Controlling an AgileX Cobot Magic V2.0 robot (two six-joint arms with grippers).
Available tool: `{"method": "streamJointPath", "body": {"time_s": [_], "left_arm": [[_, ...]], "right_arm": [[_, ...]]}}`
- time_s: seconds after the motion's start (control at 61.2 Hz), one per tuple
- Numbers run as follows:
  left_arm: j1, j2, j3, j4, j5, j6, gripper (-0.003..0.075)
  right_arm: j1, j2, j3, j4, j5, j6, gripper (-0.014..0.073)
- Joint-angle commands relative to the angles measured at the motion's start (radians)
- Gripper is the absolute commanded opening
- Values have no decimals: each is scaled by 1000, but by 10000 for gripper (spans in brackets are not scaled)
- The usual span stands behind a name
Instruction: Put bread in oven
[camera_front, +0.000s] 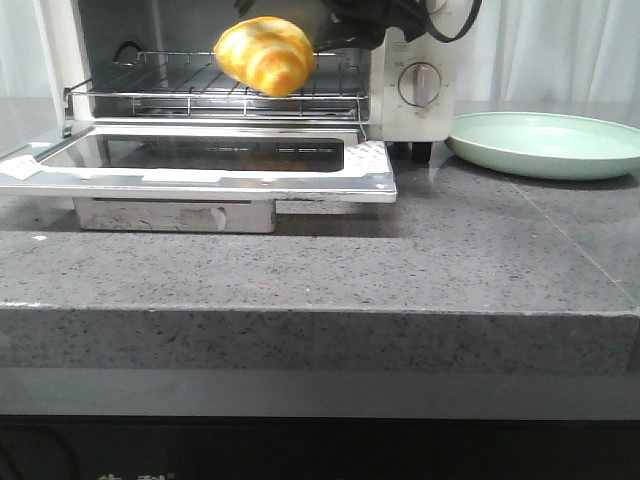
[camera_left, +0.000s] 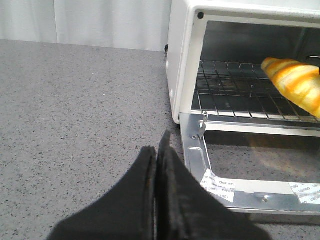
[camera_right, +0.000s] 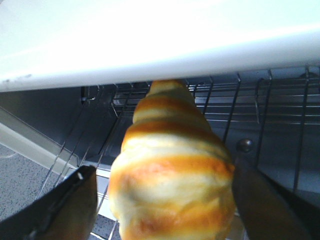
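Your right tool (camera_right: 165, 200) is opening and has let go of the bread (camera_right: 172, 185): in the right wrist view its two dark fingers (camera_right: 65, 210) stand on either side of the glossy, orange-ridged roll, whose tapered tip points into the oven cavity. In the front view you see only a bit of that arm, dark with a looping cable, at the top of the picture near the oven's upper right corner, reaching in from the right.

The bread (camera_front: 266, 55) rests in the mouth of the oven (camera_front: 405, 85), on the front part of the wire rack (camera_front: 190, 88). From the left wrist view the bread (camera_left: 295, 85) appears at the right side of the opening, on the rack (camera_left: 235, 92).

Your left tool (camera_left: 157, 165) is clenched with nothing in it, its black fingers (camera_left: 137, 185) pressed together. It sits over the grey speckled table (camera_left: 75, 110), just beside the left front corner of the oven (camera_left: 180, 60).

The drop-down door (camera_front: 200, 160) lies fully open and level, its glass window facing up. On the control panel to the right of the opening you can see a round knob (camera_front: 420, 84). A pale green plate (camera_front: 545, 145) rests on the table (camera_front: 400, 270) to the right of the oven.
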Motion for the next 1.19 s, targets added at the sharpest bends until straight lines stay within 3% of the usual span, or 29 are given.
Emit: {"method": "streamJointPath", "body": {"time_s": [0.0, 0.114, 0.229, 0.425, 0.539, 0.784, 0.964, 1.177], "left_arm": [[2, 4, -30, -1, -76, -10, -20], [2, 4, -30, -1, -76, -10, -20], [2, 4, -30, -1, -76, -10, -20], [2, 4, -30, 0, -76, -10, -20], [2, 4, -30, 0, -76, -10, -20], [2, 4, -30, 0, -76, -10, -20], [2, 4, -30, 0, -76, -10, -20], [2, 4, -30, 0, -76, -10, -20]], "right_arm": [[1, -50, -38, 2, -66, -10, 603], [1, -56, -38, 2, -40, -10, 603], [1, -94, -37, -7, 77, -10, 596], [-2, -202, 11, -41, 115, -10, 477], [-18, -279, 63, -91, 145, -10, 360], [-207, -433, 114, -232, 406, -10, -71], [-342, -563, 131, -396, 542, -10, -68], [-371, -813, 334, -468, 448, -10, -68]]}}
